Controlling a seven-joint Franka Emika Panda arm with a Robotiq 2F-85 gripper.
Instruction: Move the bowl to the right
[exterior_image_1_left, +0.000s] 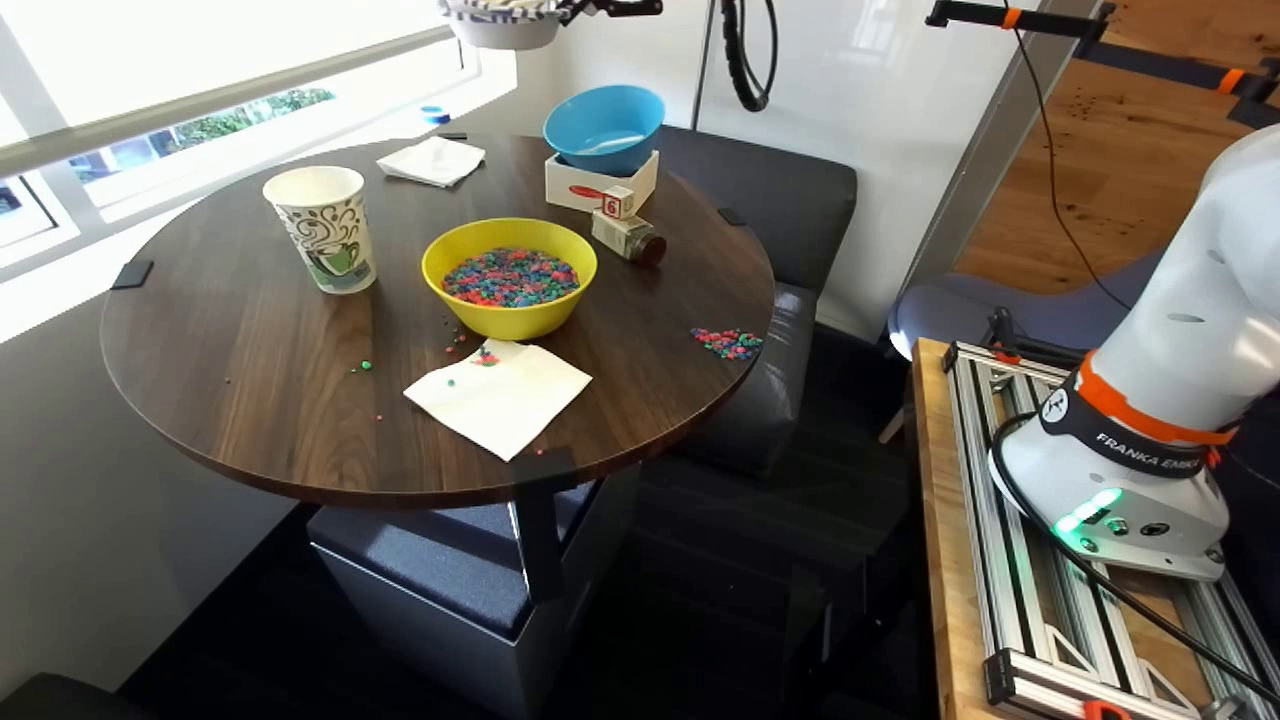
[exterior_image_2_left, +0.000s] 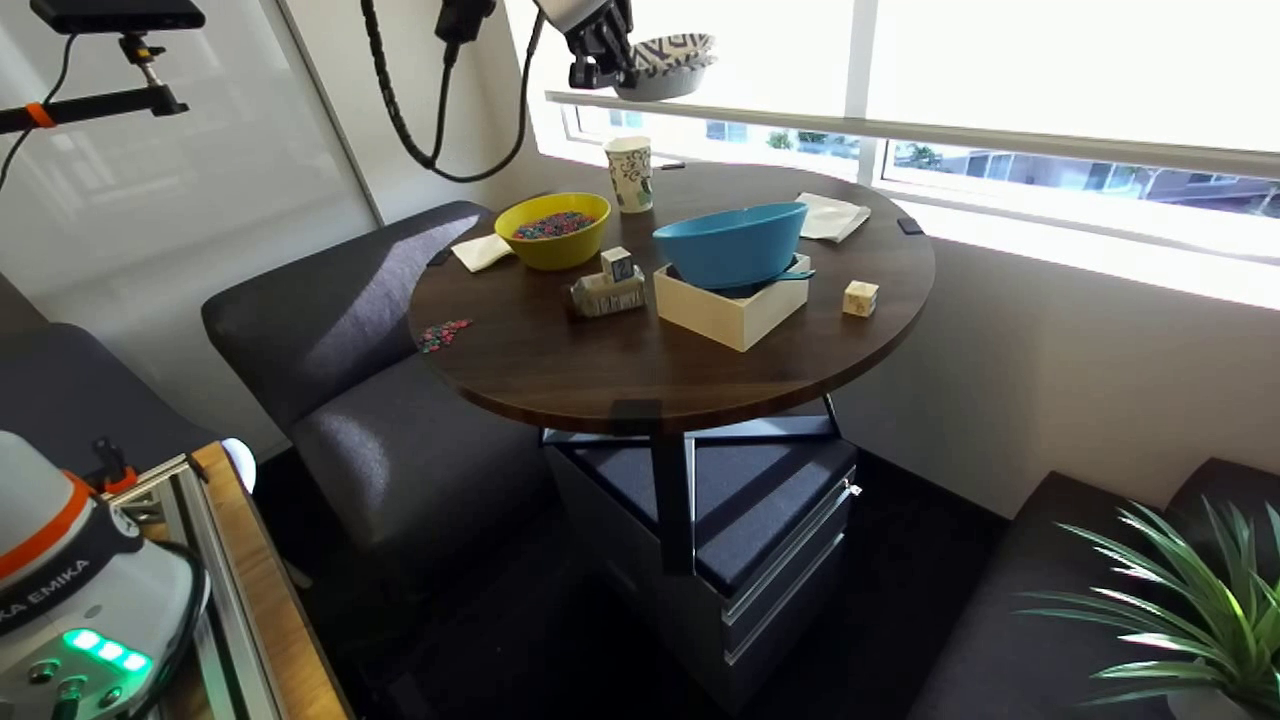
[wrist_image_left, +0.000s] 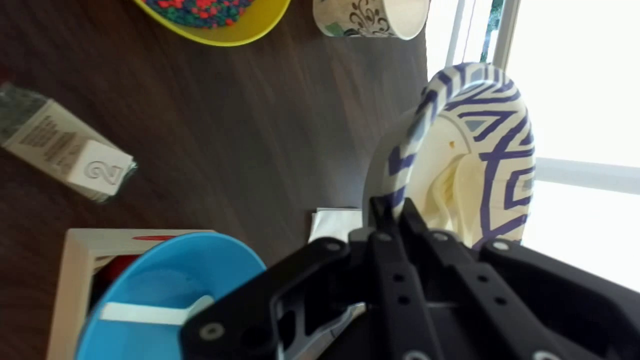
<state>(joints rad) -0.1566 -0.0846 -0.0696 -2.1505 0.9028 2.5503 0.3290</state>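
Observation:
The bowl (exterior_image_1_left: 510, 35) is small and shallow, whitish-grey outside with a dark zigzag pattern inside. It is held in the air above the far part of the table in an exterior view (exterior_image_2_left: 665, 84). In the wrist view the bowl (wrist_image_left: 505, 140) is tilted, with a pale folded thing (wrist_image_left: 450, 192) inside. My gripper (wrist_image_left: 397, 207) is shut on the bowl's near rim, one finger on each side of the wall. The gripper (exterior_image_2_left: 625, 78) also shows at the top of an exterior view.
On the round table (exterior_image_2_left: 560, 370) stand a yellow bowl of colourful bits (exterior_image_1_left: 510, 320), a paper cup (exterior_image_1_left: 325, 235), and a blue bowl (exterior_image_2_left: 735, 250) on a white box (exterior_image_2_left: 705, 310). A bottle (exterior_image_2_left: 605, 293) lies with a letter block (exterior_image_2_left: 617, 264) on it. Napkins (exterior_image_1_left: 500, 395) lie around. A window is beyond.

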